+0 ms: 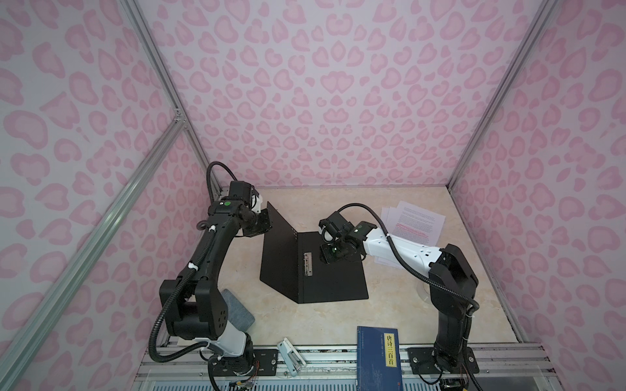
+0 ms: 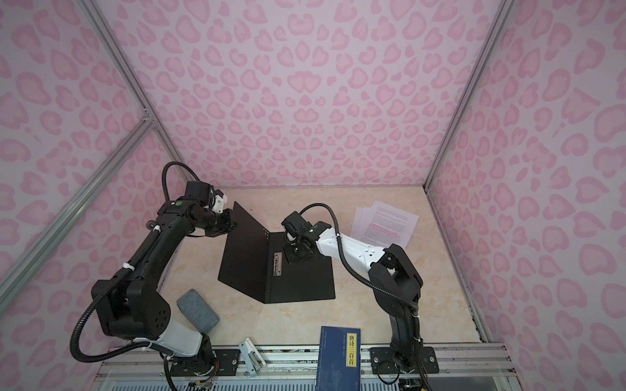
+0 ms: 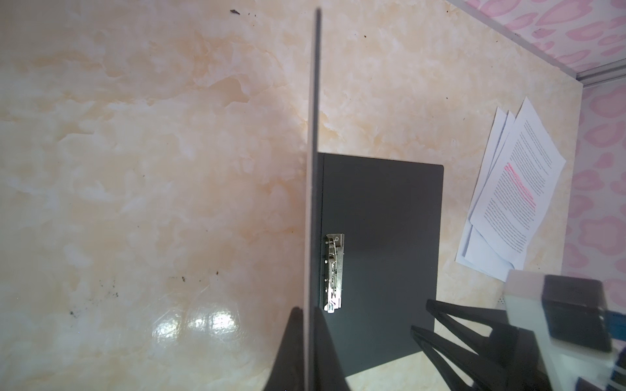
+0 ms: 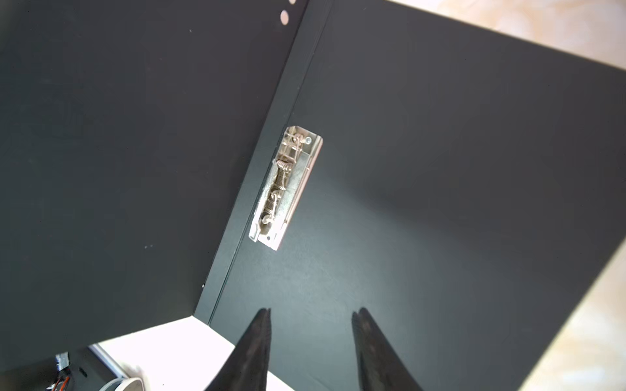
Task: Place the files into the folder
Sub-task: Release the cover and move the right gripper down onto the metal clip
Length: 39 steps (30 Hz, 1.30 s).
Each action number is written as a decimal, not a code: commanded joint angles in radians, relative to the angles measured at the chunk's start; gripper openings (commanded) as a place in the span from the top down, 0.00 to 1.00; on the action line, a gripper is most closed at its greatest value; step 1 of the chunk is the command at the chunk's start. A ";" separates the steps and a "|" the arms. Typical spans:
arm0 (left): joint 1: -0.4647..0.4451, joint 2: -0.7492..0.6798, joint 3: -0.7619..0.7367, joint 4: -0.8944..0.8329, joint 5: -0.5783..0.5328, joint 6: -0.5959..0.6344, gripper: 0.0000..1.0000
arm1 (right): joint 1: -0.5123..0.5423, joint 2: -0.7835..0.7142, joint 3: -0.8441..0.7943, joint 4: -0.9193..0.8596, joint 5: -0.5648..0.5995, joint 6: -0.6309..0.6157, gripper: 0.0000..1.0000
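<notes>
The folder lies open in the middle of the table, black inside up, with a metal clip by its spine. One cover lies flat. The other cover stands upright, and my left gripper is shut on its edge. My right gripper hangs open just above the flat cover, near the clip, with nothing between its fingers. The files lie fanned out at the back right, white sheets with pink-highlighted lines, apart from both grippers. Both top views show the folder and files.
A dark blue book with a yellow title strip lies at the front edge. A grey block sits by the left arm's base, and a small white device rests on the front rail. Pink patterned walls close in three sides.
</notes>
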 commanded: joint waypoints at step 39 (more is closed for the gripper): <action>-0.010 -0.110 -0.105 0.051 -0.053 -0.052 0.97 | 0.122 0.245 0.155 0.000 -0.017 0.072 0.81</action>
